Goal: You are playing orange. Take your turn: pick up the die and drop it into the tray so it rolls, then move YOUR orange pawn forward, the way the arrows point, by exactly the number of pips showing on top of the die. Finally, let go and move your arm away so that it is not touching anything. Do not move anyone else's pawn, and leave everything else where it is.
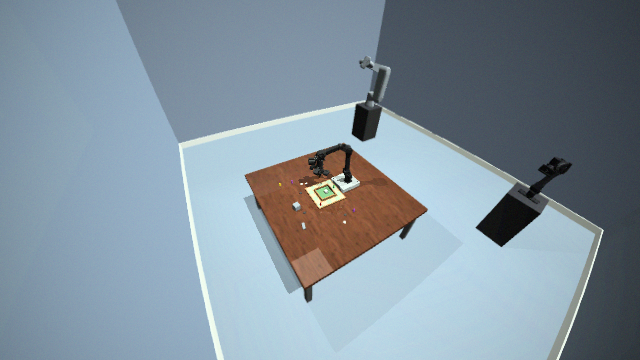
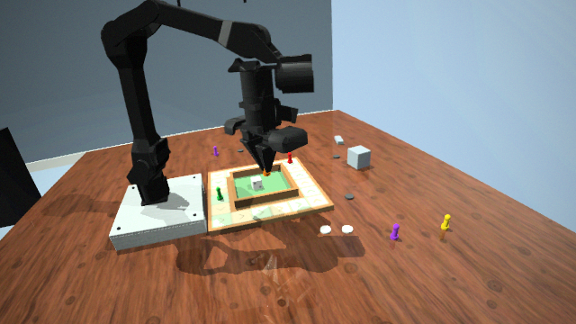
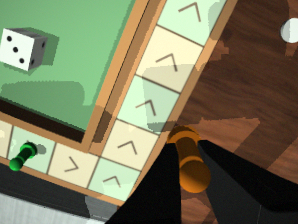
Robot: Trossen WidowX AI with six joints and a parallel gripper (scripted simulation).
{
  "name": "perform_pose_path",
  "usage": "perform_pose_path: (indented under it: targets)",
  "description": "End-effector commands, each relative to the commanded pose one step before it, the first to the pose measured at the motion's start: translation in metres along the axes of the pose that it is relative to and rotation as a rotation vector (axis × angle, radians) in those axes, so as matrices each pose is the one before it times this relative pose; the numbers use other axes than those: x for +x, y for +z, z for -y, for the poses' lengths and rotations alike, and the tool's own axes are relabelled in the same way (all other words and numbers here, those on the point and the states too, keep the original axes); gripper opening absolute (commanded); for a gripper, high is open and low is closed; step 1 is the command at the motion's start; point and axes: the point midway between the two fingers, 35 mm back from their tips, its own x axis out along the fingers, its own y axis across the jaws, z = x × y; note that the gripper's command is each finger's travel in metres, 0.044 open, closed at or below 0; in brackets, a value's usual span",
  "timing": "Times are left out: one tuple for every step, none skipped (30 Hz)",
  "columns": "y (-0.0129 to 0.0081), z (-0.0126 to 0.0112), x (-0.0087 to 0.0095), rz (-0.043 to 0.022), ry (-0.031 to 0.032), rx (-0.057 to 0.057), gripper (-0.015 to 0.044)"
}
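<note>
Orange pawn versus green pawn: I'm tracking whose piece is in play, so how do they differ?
The orange pawn is clamped in the gripper and lifted off the board; the green pawn stands free on a track square. Orange hangs by the board's outer edge, green near a corner. Both share one pawn shape.

- The matte black jointed arm [image 2: 135, 103] had boxy links.
- A grey band [image 2: 225, 31] ringed the link leading toward the tapered black gripper [image 2: 265, 166].
</note>
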Motion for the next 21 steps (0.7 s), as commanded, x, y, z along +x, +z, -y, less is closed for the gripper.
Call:
perform_pose_path:
  targets:
    - [0.0125, 0.00679, 0.00755, 0.00016, -0.00317, 0.003, 0.0]
    - [0.00382, 0.0018, 0.00255, 0.00026, 0.00029, -0.0004, 0.0]
    - [0.00383, 0.00175, 0.00261, 0.00026, 0.0003, -0.0004, 0.0]
    - [0.00383, 0.00169, 0.00268, 0.00026, 0.0003, -0.0004, 0.0]
    - [0.00384, 0.00164, 0.00274, 0.00025, 0.0003, -0.0004, 0.0]
    - [0.00385, 0.00158, 0.00281, 0.00025, 0.0003, -0.0004, 0.0]
    - [0.00385, 0.00153, 0.00287, 0.00024, 0.00031, -0.0004, 0.0]
    - [0.00385, 0.00147, 0.00294, 0.00024, 0.00031, -0.0004, 0.0]
    - [0.00385, 0.00141, 0.003, 0.00023, 0.00031, -0.0004, 0.0]
    - [0.00384, 0.00135, 0.00305, 0.00023, 0.00031, -0.0004, 0.0]
    - [0.00386, 0.00129, 0.00313, 0.00023, 0.00032, -0.0004, 0.0]
    - [0.00385, 0.00123, 0.0032, 0.00022, 0.00032, -0.0004, 0.0]
    - [0.00384, 0.00117, 0.00325, 0.00022, 0.00032, -0.0004, 0.0]
    - [0.00306, 0.00089, 0.00264, 0.00017, 0.00026, -0.0003, 0.0]
    - [0.00184, 0.00052, 0.0016, 0.0001, 0.00016, -0.0002, 0.0]
    - [0.00061, 0.00017, 0.00054, 0.00003, 0.00005, -0.0001, 0.0]
    - [0.00004, 0.00004, 0.00096, 0.0, 0.0, 0.0, 0.0]
    - [0.00007, 0.00007, 0.00202, 0.0, -0.00001, 0.0, 0.0]
    - [0.00008, 0.00008, 0.00271, 0.0, -0.00001, 0.0, 0.0]
    - [0.00008, 0.00008, 0.00353, -0.00001, -0.00001, 0.0, 0.0]
    - [0.00005, 0.00006, 0.00449, -0.00001, 0.0, 0.0, 0.0]
